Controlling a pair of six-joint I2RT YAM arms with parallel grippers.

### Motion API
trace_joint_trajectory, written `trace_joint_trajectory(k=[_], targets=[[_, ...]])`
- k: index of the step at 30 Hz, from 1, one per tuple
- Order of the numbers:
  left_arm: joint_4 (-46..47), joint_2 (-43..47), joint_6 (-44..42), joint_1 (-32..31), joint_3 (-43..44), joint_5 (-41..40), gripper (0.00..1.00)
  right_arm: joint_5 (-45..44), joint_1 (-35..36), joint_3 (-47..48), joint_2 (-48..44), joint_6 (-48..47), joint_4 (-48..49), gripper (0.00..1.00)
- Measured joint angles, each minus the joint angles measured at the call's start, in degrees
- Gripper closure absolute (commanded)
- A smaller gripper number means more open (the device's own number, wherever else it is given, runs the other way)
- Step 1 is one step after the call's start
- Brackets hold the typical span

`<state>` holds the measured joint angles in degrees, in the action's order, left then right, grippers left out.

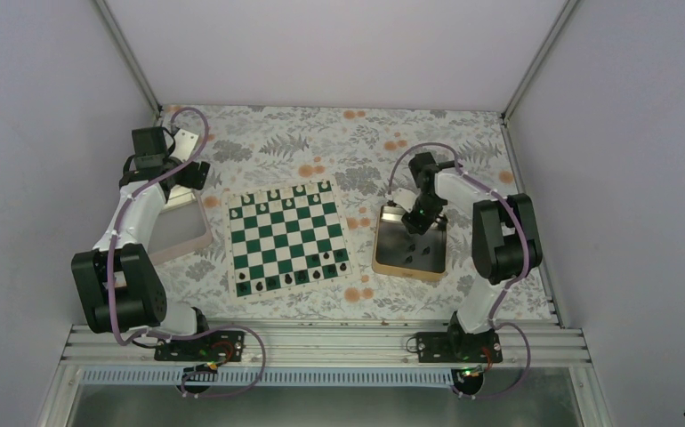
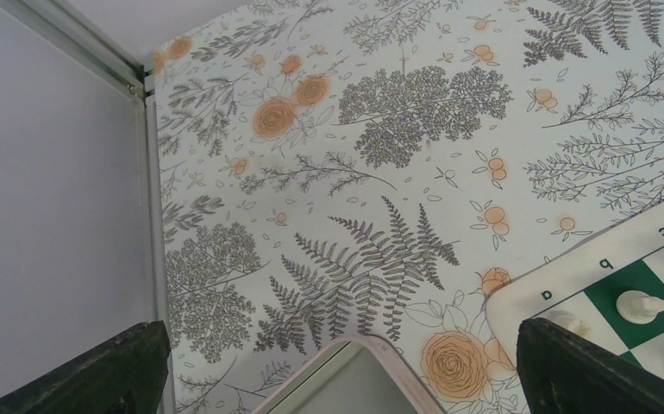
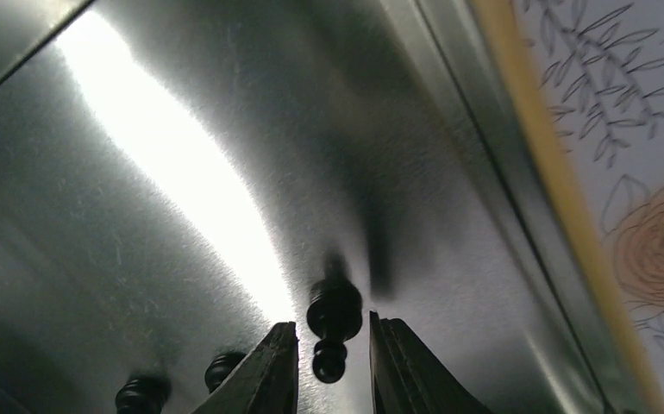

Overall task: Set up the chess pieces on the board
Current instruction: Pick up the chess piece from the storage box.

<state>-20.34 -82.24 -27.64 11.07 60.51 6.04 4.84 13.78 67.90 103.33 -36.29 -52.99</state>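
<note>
The green and white board (image 1: 286, 236) lies mid-table. Several black chess pieces (image 1: 302, 277) stand along its near edge, and white figures (image 1: 272, 194) line the far edge. More black pieces (image 1: 421, 249) stand in the gold tray (image 1: 383, 258) on the right. My right gripper (image 1: 419, 222) is lowered into that tray. In the right wrist view it (image 3: 332, 332) is open, its fingers on either side of an upright black pawn (image 3: 335, 310) with a gap on each side. My left gripper (image 2: 341, 379) is open and empty, left of the board's far corner (image 2: 561, 289).
A pinkish-rimmed tray (image 1: 204, 233) lies left of the board, below the left gripper (image 1: 188, 173); its corner (image 2: 380, 349) shows in the left wrist view. Two more black pieces (image 3: 222, 366) stand left of the right fingers. Enclosure walls and posts ring the floral table.
</note>
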Motion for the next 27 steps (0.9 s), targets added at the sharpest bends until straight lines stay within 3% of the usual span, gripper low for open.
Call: trace_joint_trajectory(k=[5, 12, 18, 23, 27], targets=[[-0.09, 0.00, 0.02, 0.00, 0.02, 0.00, 0.00, 0.31, 0.00, -0.90, -0.20, 0.20, -0.72, 0.79], [-0.13, 0.00, 0.02, -0.07, 0.02, 0.02, 0.00, 0.46, 0.00, -1.40, -0.33, 0.79, -0.55, 0.93], [-0.13, 0.00, 0.02, -0.07, 0.02, 0.02, 0.00, 0.52, 0.15, -0.50, -1.16, 0.79, -1.79, 0.94], [-0.13, 0.00, 0.02, -0.11, 0.02, 0.02, 0.00, -0.59, 2.82, 5.31, -3.15, 1.20, -6.10, 0.94], [-0.13, 0.00, 0.02, -0.11, 0.02, 0.02, 0.00, -2.23, 8.81, 15.23, -3.45, 1.88, -10.38, 0.94]])
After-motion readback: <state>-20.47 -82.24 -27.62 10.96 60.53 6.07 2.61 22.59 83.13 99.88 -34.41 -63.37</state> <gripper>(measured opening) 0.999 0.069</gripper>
